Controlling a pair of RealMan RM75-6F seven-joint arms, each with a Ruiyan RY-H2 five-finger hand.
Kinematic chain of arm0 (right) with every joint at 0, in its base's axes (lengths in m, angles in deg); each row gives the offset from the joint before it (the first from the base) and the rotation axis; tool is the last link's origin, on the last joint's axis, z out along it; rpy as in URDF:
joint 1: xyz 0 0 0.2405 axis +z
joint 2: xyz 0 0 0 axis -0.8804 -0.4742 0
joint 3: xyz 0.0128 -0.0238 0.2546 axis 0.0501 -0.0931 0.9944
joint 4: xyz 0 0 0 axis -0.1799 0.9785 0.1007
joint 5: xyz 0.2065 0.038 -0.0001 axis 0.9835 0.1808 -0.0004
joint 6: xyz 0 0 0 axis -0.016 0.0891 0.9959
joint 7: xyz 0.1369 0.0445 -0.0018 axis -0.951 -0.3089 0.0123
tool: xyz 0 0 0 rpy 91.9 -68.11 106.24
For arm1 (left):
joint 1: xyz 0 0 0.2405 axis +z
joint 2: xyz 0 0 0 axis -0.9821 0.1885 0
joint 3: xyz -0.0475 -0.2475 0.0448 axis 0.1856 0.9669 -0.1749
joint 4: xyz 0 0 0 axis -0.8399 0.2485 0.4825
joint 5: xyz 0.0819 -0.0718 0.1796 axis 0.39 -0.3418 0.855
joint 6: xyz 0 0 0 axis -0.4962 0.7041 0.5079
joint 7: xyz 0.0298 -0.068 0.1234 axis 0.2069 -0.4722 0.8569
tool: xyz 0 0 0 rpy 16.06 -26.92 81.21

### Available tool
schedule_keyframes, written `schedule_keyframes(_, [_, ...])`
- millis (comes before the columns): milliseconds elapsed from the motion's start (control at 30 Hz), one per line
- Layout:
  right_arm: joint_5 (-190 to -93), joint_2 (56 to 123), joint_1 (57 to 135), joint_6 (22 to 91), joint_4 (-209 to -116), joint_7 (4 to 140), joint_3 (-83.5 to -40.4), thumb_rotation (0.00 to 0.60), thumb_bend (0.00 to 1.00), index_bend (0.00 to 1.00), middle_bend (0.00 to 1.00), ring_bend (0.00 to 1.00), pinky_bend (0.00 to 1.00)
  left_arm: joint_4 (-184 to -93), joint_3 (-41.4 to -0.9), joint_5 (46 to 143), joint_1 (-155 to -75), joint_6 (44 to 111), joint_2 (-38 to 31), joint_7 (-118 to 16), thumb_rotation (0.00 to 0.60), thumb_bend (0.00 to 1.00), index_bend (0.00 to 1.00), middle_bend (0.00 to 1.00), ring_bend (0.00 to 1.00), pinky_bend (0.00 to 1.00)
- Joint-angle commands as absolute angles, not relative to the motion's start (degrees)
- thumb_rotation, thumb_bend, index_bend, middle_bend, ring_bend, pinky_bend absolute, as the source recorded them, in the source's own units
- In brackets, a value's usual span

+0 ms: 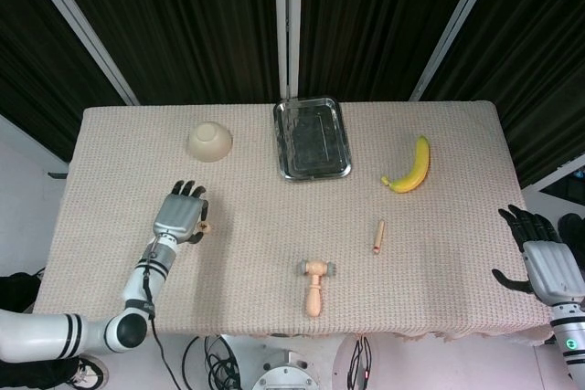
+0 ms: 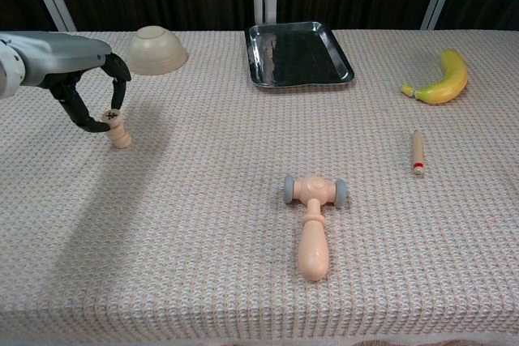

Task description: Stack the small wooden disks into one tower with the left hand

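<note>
Three small wooden disks, pale, with dark markings on their top faces. The upper disk [image 2: 109, 116] sits pinched at the left hand's [image 2: 85, 87] fingertips, directly above the stack of the other two, which rests on the table at the left of the chest view. Contact between them cannot be confirmed.

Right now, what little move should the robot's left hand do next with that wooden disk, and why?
Probably open the fingers and let go: the left hand holds a small disk that appears to sit right on the stack of disks on the table.
</note>
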State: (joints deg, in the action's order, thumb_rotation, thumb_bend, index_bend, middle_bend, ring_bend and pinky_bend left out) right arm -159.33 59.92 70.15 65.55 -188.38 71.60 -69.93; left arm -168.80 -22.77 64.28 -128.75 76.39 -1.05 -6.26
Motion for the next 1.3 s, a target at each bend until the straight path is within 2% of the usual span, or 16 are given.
schedule_keyframes(33, [-159.2, 59.9, 70.2, 65.4, -188.3, 71.6, -69.9, 0.6, 0.15, 0.0, 0.0, 0.0, 0.0, -167.6, -23.3, 64.9, -128.6, 76.1, -1.9, -7.0, 0.6, 0.28, 0.54, 0.13, 0.0, 0.0])
schedule_keyframes(667, [-158.5, 60.1, 70.4, 64.8, -188.3, 72.1, -69.8, 0.6, 0.15, 0.0, 0.0, 0.0, 0.0, -165.2, -24.2, 65.1, -129.1, 75.7, -2.1, -7.4, 0.6, 0.28, 0.53, 0.13, 0.0, 0.0])
schedule_keyframes(1000, [-158.4, 60.1, 70.4, 64.8, -188.3, 72.2, -69.8, 0.6, 0.15, 0.0, 0.0, 0.0, 0.0, -165.8, -24.4, 64.7, -129.3, 75.7, -1.8, -7.4, 0.6, 0.28, 0.44, 0.12, 0.0, 0.0])
schedule_keyframes(1300, [-158.3, 60.2, 70.5, 64.7, -188.2, 72.2, -69.8, 0.6, 0.15, 0.0, 0.0, 0.0, 0.0, -168.0, -24.2, 64.5, -129.2, 76.1, 0.0, -7.9, 0.6, 0.28, 0.4, 0.12, 0.0, 0.0])
